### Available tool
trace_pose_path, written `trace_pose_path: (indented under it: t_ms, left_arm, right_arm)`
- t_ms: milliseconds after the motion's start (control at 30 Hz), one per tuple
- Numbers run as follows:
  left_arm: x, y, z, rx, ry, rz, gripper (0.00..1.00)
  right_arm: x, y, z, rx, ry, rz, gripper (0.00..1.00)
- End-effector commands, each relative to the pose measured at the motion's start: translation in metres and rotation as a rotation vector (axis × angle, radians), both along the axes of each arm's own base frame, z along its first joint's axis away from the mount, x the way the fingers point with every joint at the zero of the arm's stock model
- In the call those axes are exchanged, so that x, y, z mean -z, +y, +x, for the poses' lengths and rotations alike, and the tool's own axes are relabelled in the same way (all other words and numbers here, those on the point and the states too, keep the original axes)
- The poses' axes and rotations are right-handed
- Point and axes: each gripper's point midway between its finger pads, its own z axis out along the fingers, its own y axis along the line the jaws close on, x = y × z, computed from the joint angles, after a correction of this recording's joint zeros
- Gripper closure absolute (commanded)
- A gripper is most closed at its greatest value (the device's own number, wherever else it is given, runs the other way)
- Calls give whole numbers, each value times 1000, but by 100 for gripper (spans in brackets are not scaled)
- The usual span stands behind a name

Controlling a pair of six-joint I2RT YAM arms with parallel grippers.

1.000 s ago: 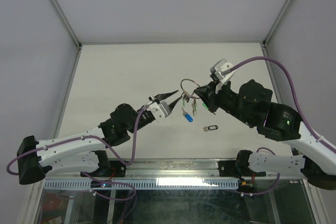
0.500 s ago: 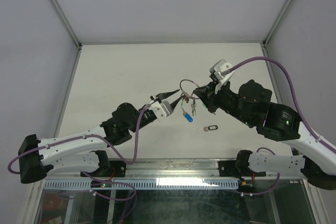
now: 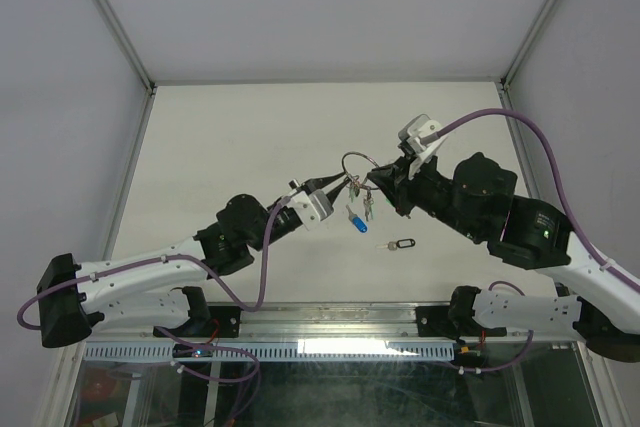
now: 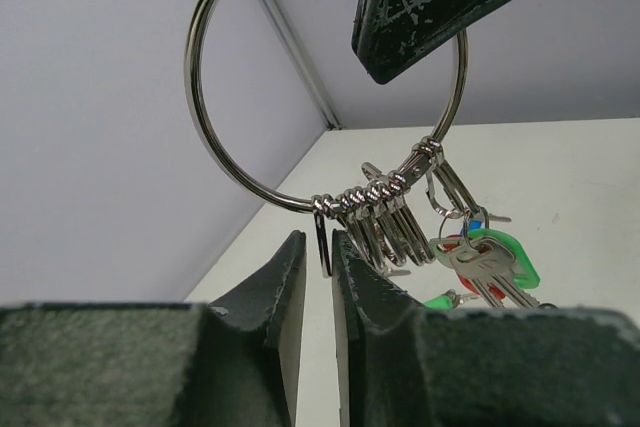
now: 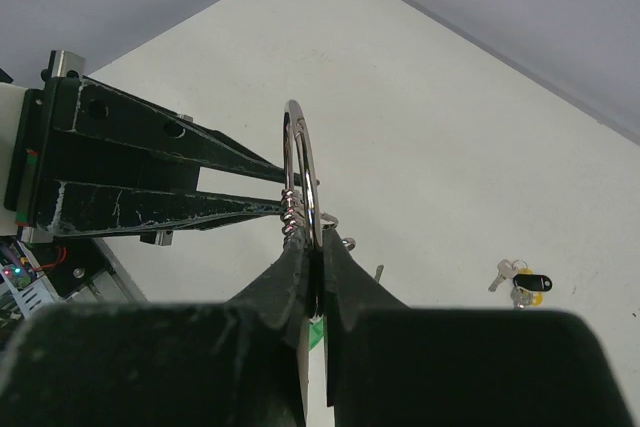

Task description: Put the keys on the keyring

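Observation:
The keyring (image 3: 350, 155) is a silver wire ring held up in the air, with my right gripper (image 3: 371, 180) shut on its right edge; the right wrist view shows the keyring (image 5: 301, 159) edge-on, pinched in that gripper (image 5: 320, 249). Several small split rings and the green- and red-capped keys (image 4: 492, 259) hang from the keyring (image 4: 188, 72). My left gripper (image 4: 318, 237) stands just under it, jaws a narrow slit apart, with one small split ring (image 4: 321, 243) hanging between the tips and a gap showing beside it. A blue-capped key (image 3: 357, 225) lies on the table below.
A small key with a black tag lies on the white table (image 3: 230, 137) to the right of the blue key, apart from the key bunch (image 5: 525, 284) in the right wrist view. Grey walls with metal corner posts enclose the table.
My left gripper has edged slightly to the right, at the hanging rings, and its jaws have narrowed. The right gripper and keyring have barely moved.

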Motion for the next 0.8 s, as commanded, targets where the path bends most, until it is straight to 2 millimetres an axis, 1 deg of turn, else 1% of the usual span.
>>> trace_pose_path:
  t_ms: [0,167,333,567,767]
  left_arm:
    - [-35,1,-4,5,-35,-91,88]
    - [-34,3,-5,0,-32,-88,100]
    - [-29,9,-2,-32,-12,-69,100]
    - [-9,17,-2,-47,14,40,100]
    - [8,25,-1,-67,30,192,100]
  right_arm:
    - [-28,0,-1,-2,-38,112,100]
    - [-26,-2,1,12,-40,111,100]
    - [-25,-8,4,48,-41,123,100]
    - [-19,-12,15,138,-17,172,100]
    - [-11,-4,15,127,4,174,100]
